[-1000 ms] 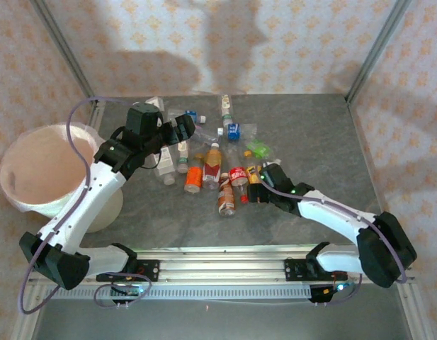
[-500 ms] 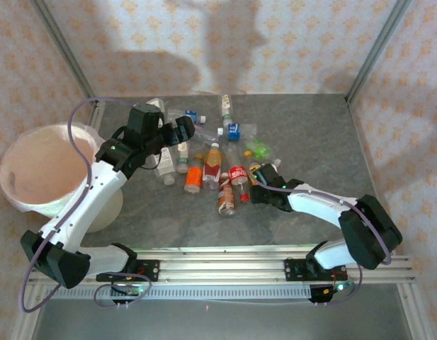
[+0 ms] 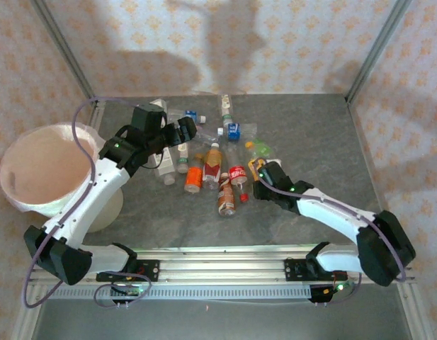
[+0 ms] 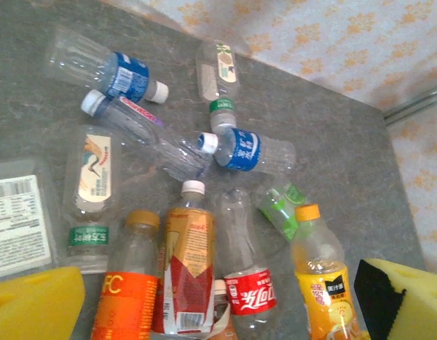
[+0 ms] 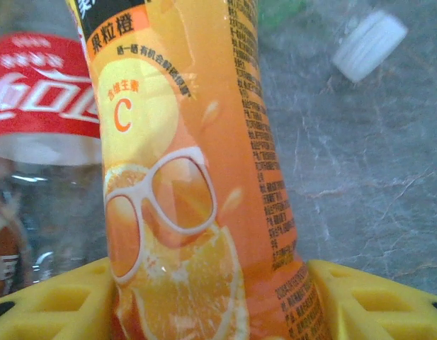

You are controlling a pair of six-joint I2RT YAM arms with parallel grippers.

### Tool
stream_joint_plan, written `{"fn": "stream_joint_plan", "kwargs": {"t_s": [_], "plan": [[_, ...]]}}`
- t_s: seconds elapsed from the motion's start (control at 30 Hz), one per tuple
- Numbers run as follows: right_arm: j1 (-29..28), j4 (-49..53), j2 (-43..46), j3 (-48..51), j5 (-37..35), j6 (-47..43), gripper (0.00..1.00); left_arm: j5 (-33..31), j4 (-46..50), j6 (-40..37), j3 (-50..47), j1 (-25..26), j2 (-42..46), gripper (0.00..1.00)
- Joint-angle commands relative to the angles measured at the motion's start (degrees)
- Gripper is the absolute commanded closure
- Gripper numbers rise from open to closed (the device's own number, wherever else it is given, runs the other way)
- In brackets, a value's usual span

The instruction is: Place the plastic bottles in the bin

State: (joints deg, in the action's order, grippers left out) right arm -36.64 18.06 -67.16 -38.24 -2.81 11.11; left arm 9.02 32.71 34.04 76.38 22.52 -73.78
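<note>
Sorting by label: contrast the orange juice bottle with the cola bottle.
The orange juice bottle has a tall orange wrap; the cola bottle a narrow red band. The orange juice bottle sits within the right end effector; the cola bottle lies free. Both are clear plastic.

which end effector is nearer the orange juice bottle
Right. The right end effector has the orange juice bottle between its fingers, which press against both sides. The left end effector hovers open above the other plastic bottles, farther back and left.
</note>
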Motion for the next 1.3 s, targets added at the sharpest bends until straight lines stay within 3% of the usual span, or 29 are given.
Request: {"fn": "stream_joint_plan", "kwargs": {"t_s": [0.0,0.23,0.53,0.83,0.93,1.0,1.07,1.13,1.27], "plan": [[-0.6,1.3,3.9,-2.4,-0.2,-2.4,0.48,4.9,-4.2,-0.3,-1.8,0.4,0.1,0.00],[-2.5,-5.3,6.9,-5.0,8.5,-3.2,0.51,20.5,-11.5,-6.1,-5.2,1.3,-1.9,0.00],[-4.6,-18.3,5.9,-6.6,17.7,3.8,0.51,35.1,-33.8,3.1,-13.3,1.5,-6.0,0.00],[-5.3,-22.9,2.4,-8.6,22.0,6.2,0.51,35.7,-47.2,9.4,-16.0,2.2,-8.8,0.00],[-5.9,-24.1,0.5,-9.9,23.4,6.6,0.51,36.0,-47.5,8.7,-15.1,3.3,-10.0,0.00],[-6.1,-25.7,0.0,-10.3,23.8,7.6,0.51,32.8,-44.6,7.4,-14.6,3.4,-10.3,0.01],[-6.2,-27.2,0.0,-10.2,24.0,8.2,0.51,27.7,-43.0,7.4,-15.1,3.5,-9.7,0.08],[-6.2,-27.0,0.3,-10.0,23.7,8.0,0.51,24.0,-41.9,7.6,-15.5,3.5,-8.8,0.21],[-6.2,-26.2,0.8,-9.6,24.9,6.8,0.50,23.6,-44.4,8.1,-16.6,3.5,-7.6,0.30]]}}
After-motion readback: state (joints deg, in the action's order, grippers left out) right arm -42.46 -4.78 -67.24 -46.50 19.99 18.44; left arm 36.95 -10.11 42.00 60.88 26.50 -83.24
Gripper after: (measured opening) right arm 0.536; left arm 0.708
